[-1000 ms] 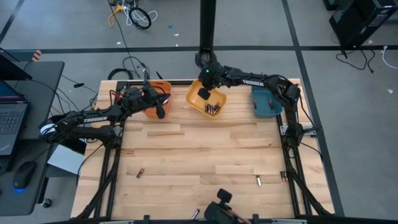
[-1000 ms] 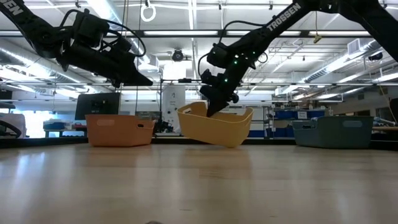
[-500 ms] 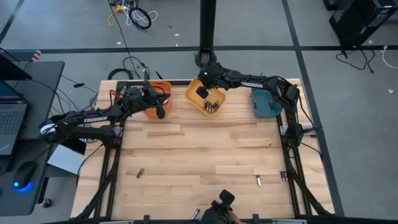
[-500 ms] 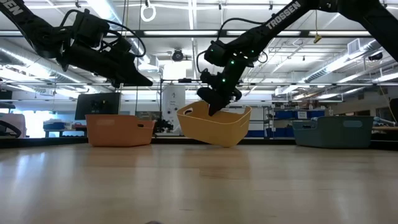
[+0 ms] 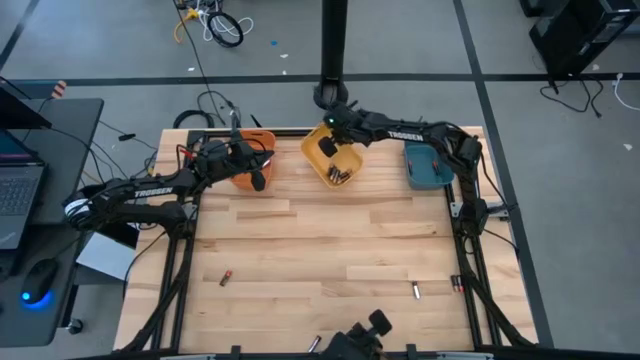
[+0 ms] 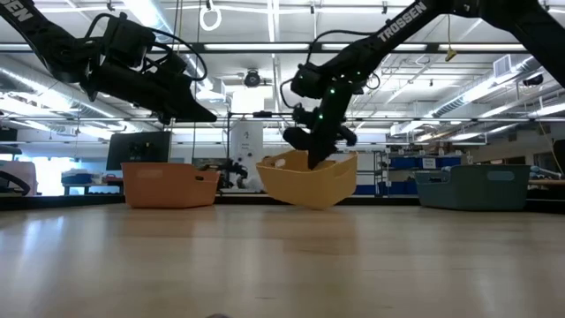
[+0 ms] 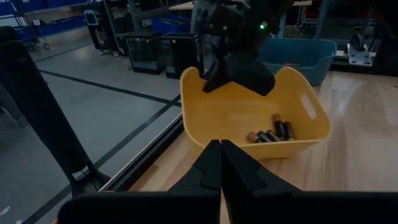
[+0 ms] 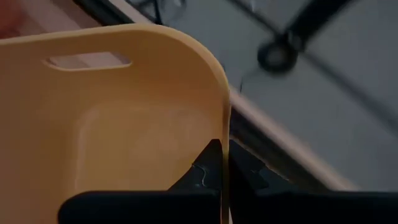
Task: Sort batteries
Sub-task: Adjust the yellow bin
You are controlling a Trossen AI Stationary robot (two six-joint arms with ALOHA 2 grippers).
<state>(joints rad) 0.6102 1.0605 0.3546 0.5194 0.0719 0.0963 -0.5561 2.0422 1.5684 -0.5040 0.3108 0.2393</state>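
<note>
A yellow bin (image 5: 337,163) sits tilted at the table's far middle, with several batteries (image 7: 270,134) gathered in its low end. My right gripper (image 5: 328,146) is shut on the bin's far rim. My left gripper (image 5: 258,181) hovers shut and empty over the orange bin (image 5: 248,163), above the table, and points toward the yellow bin (image 7: 249,115). Loose batteries lie on the table's near part, one at the left (image 5: 226,277) and one at the right (image 5: 416,290). My right gripper pinches the yellow bin's wall at its top rim (image 8: 225,130), one finger (image 8: 204,168) inside the bin and the other outside. The fingers slant down from the far side. The bin is tilted, one end raised (image 6: 269,168); whether its low corner rests on the table I cannot tell.
A teal bin (image 5: 428,165) stands at the far right. Two more batteries lie near the right edge (image 5: 455,283) and at the near edge (image 5: 314,343). A dark, moving thing sticks up at the near edge. Bare wood fills the table's middle.
My right gripper has rolled its wrist while staying over the far middle of the table. The yellow bin has turned about and tipped with it, and the batteries inside have stayed bunched at its low near end.
</note>
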